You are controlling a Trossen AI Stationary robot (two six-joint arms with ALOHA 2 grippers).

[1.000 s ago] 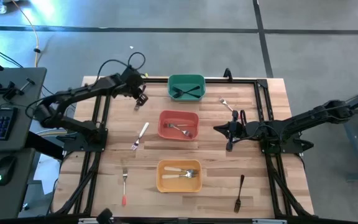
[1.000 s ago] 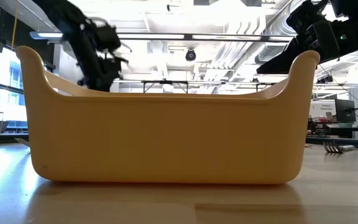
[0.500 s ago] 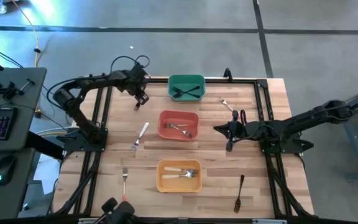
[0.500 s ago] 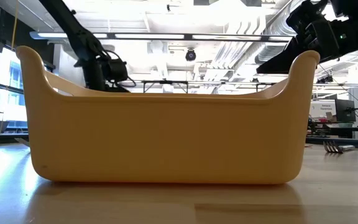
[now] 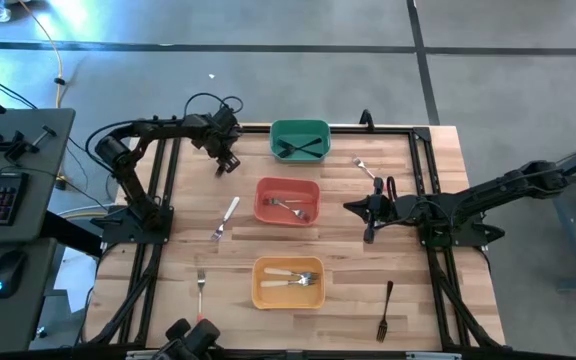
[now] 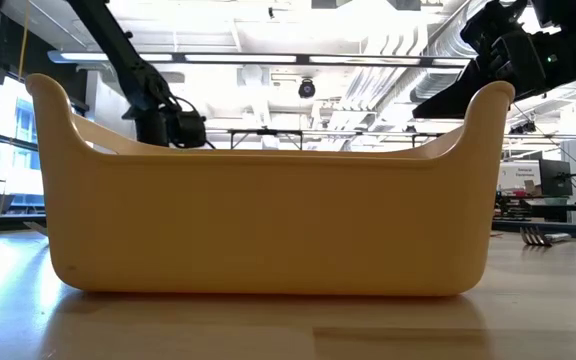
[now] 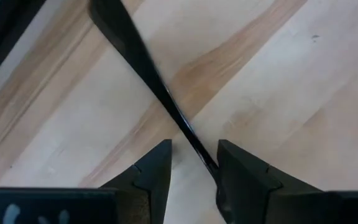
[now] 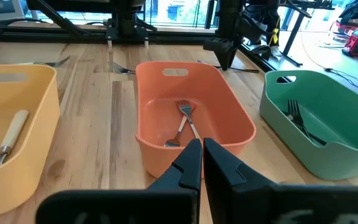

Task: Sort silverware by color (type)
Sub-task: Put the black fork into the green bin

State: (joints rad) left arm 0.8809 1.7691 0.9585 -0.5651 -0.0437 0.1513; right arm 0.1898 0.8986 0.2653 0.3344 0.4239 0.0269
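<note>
Up near the table's back-left edge, left pincer (image 5: 227,160) spread around dark utensil (image 7: 148,68), right pincer (image 8: 202,163) pressed together.

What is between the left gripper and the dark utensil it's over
Nothing visible. In the left wrist view the dark utensil lies flat on bare wood and runs straight into the gap of the open left gripper, close against one finger. The green bin sits beside it with only bare table between.

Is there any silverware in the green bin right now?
Yes, the high view shows dark forks lying inside the green bin at the table's far edge.
</note>
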